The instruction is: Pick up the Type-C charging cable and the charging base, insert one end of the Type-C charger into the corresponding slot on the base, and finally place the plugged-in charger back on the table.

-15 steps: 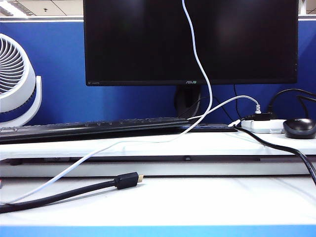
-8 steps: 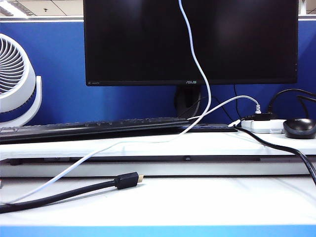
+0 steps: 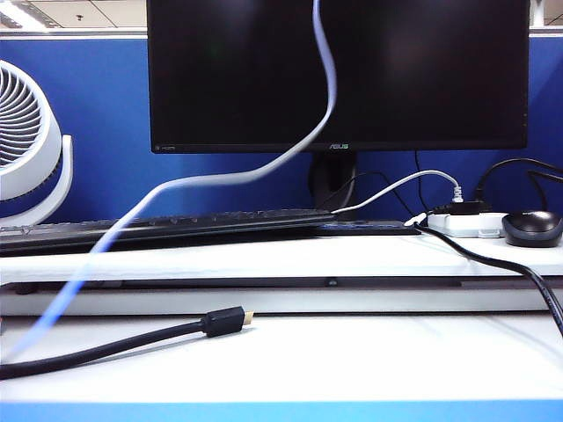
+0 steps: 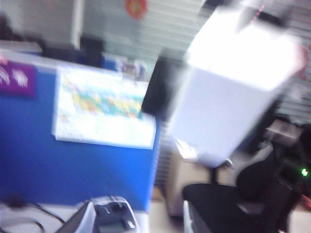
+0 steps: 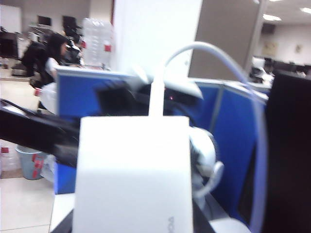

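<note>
In the right wrist view my right gripper [image 5: 132,226] is shut on the charging base [image 5: 131,170], a white block that fills the space between the jaws. The Type-C charging cable [image 5: 233,68] stands plugged into the block's far end and loops over to one side. In the exterior view that cable [image 3: 327,79] drops from the top edge and sweeps, blurred, down to the lower left above the table [image 3: 352,360]. Both grippers are above that view. The left wrist view is blurred. My left gripper [image 4: 136,224] shows only as finger edges, with no cable visible between them.
A monitor [image 3: 339,75] stands behind a black keyboard [image 3: 167,227] on the raised shelf [image 3: 264,259]. At the right are a power strip [image 3: 466,224] and a dark mouse [image 3: 530,227]. A thick black cable with a gold-tipped plug [image 3: 224,322] lies front left, and a fan [image 3: 26,145] stands far left.
The white cable has lifted off the shelf and desk and swings in the air. Its top has shifted slightly left. The other things have not moved.
</note>
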### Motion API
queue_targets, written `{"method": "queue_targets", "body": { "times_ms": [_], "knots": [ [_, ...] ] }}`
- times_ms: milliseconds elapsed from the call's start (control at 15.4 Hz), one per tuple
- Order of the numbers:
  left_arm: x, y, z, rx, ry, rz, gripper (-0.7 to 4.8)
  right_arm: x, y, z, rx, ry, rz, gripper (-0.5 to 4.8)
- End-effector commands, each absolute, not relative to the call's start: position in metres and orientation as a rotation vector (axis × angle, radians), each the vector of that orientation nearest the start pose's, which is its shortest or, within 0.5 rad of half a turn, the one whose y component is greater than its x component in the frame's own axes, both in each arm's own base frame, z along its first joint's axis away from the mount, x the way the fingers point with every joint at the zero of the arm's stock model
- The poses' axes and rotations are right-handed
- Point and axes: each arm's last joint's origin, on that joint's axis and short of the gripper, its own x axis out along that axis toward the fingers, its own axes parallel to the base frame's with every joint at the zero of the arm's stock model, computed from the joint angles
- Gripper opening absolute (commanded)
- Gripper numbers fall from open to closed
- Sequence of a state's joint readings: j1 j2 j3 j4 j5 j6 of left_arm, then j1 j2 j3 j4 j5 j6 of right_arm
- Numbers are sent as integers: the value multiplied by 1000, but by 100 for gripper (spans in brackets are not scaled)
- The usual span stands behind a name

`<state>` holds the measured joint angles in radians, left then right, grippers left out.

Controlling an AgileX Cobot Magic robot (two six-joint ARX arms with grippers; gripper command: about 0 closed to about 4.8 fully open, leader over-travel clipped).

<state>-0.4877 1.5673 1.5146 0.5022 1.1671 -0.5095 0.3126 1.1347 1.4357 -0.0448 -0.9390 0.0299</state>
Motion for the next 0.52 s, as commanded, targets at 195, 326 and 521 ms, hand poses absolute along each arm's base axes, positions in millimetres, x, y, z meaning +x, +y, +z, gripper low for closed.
{"method": "queue_targets", "body": {
  "times_ms": [195, 326, 521],
  "knots": [
    [290, -159, 460, -201, -106, -1634, 247, 189, 84, 497, -69, -265, 1217, -5],
    [292, -152, 461, -198, -112, -1609, 246, 192, 84, 493, -50, -221, 1143, -5],
    [294, -148, 461, -198, -111, -1597, 246, 198, 83, 481, -80, -122, 1015, -5]
  ]
}}
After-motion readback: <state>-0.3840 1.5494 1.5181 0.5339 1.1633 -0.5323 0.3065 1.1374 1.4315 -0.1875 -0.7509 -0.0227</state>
